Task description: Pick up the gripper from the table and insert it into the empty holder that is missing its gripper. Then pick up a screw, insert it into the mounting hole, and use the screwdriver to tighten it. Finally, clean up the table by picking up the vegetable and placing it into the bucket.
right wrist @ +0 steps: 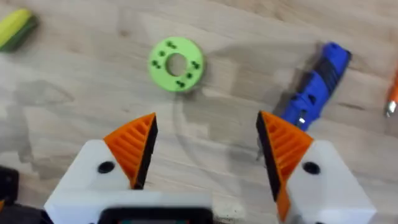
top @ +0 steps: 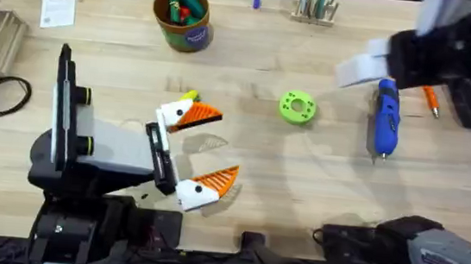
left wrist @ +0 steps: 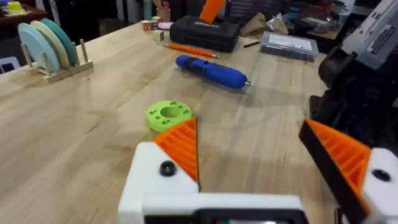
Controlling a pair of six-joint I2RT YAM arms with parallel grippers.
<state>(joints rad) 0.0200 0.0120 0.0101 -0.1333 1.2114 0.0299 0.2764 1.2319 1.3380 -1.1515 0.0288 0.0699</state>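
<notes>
left gripper (top: 208, 151) is held well above the table, its orange-tipped fingers (left wrist: 180, 146) spread wide with nothing between them. the vegetable (top: 188, 98) lies just beyond its upper finger, partly hidden. the right gripper (right wrist: 208, 149) hangs above the table, fingers wide apart too, nothing in its grasp. the screwdriver (top: 385, 117) lies flat on the wood to the right, bit toward the near edge, a green disc (top: 297, 106) to its left. the bucket (top: 182, 19) stands at the far side, toy vegetables poking out, what kind is hard to say.
</notes>
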